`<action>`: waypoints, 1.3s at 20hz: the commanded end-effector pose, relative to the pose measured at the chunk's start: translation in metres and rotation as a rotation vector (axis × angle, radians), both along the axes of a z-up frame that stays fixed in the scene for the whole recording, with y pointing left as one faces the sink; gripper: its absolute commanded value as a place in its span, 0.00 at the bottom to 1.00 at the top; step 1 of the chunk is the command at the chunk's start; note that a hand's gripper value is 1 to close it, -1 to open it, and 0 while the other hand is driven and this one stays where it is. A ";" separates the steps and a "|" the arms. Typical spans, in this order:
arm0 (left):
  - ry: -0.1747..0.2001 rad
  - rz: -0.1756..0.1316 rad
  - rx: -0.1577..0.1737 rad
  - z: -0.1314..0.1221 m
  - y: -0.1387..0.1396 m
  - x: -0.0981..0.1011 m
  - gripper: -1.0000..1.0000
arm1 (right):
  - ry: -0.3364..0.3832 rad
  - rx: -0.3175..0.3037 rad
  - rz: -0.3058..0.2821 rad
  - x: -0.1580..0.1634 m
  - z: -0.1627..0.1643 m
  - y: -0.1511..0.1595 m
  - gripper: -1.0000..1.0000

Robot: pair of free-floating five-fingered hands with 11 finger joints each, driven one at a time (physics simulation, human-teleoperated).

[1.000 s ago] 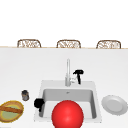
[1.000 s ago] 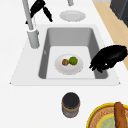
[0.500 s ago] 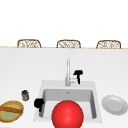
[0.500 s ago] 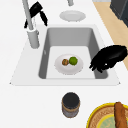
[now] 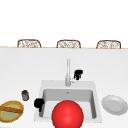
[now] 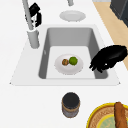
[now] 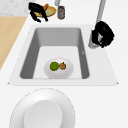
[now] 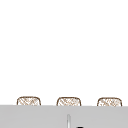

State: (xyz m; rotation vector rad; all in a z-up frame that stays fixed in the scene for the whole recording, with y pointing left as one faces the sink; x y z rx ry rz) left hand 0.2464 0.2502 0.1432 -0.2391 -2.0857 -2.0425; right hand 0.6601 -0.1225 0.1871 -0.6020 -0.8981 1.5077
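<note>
Holding unchanged | left hand (image 5: 38,103) at sink (image 5: 43,85) edge | right hand (image 5: 78,74) by faucet (image 5: 67,72)

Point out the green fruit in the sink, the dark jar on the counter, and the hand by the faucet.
green fruit (image 6: 73,60), left side view, middle of its top.
dark jar (image 6: 71,100), left side view, on its lid.
right hand (image 7: 103,33), right side view, on its back, beside the faucet (image 7: 99,17) stem.

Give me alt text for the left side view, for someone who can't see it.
A black hand hovers at the right edge of a white sink, fingers pointing down toward a small plate holding a green fruit and a brown one. The other hand floats by the faucet; a dark jar stands on the counter.
</note>
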 end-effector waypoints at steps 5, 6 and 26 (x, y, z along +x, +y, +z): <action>0.000 0.000 0.000 0.000 0.000 0.000 0.50 | 0.017 -0.023 0.004 0.003 0.019 0.026 1.00; 0.000 0.000 0.000 0.000 0.000 0.000 0.50 | 0.006 -0.040 -0.012 0.002 0.021 0.028 1.00; 0.000 0.000 0.000 0.000 0.000 0.000 0.50 | -0.265 -0.416 -0.308 -0.029 0.011 0.084 1.00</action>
